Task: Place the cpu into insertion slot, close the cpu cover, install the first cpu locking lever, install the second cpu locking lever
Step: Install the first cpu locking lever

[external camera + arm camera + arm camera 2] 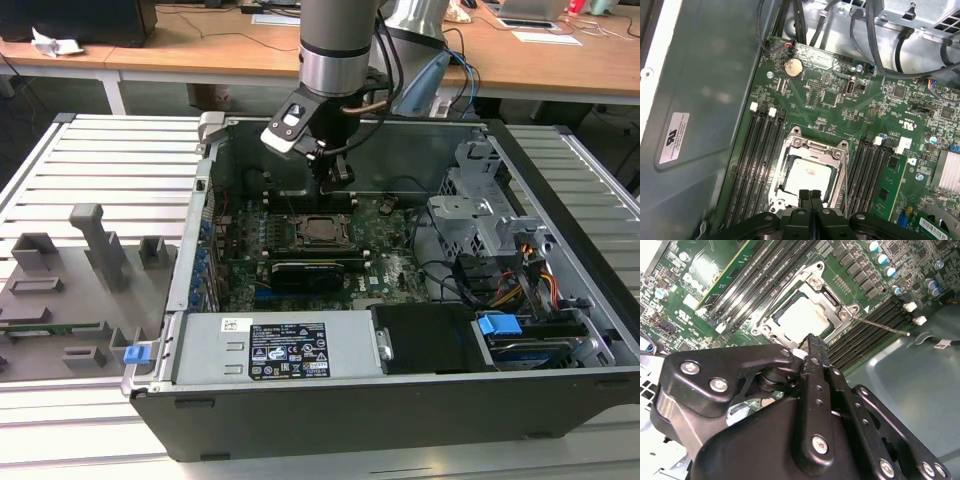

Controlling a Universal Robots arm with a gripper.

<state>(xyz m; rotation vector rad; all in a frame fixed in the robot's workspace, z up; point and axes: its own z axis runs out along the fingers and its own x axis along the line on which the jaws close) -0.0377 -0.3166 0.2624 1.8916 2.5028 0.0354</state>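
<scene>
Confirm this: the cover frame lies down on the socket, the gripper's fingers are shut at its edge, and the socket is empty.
The insertion slot is not empty: the first wrist view shows the cpu seated in it, silvery top visible through the cut-out of the cpu cover. The cover is down and the gripper shut, as stated.
</scene>
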